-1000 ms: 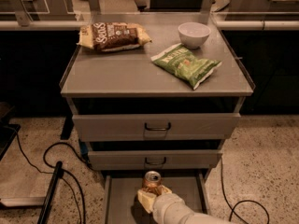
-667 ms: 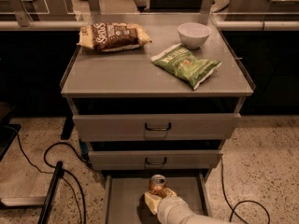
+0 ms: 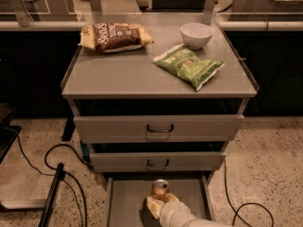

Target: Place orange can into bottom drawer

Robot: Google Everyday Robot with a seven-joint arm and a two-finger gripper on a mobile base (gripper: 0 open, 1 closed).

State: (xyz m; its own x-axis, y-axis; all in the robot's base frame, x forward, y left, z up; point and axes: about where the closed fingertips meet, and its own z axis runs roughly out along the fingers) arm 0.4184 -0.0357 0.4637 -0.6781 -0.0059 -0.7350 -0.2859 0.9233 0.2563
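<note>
The orange can (image 3: 160, 188) stands upright with its silver top showing, over the floor of the open bottom drawer (image 3: 125, 201). My gripper (image 3: 160, 200) comes in from the bottom edge on a white arm. Its cream fingers (image 3: 152, 206) are closed around the lower part of the can, hiding the can's base. I cannot tell whether the can touches the drawer floor. The drawer is pulled out toward me, with thin side walls left and right.
On the cabinet top lie a brown snack bag (image 3: 116, 36), a white bowl (image 3: 197, 34) and a green chip bag (image 3: 189, 65). Two upper drawers with dark handles (image 3: 160, 128) are closed. Cables (image 3: 52, 160) and a black pole (image 3: 51, 197) lie on the floor left.
The gripper and the can have moved slightly right and a little lower in the drawer. Nothing else has moved.
</note>
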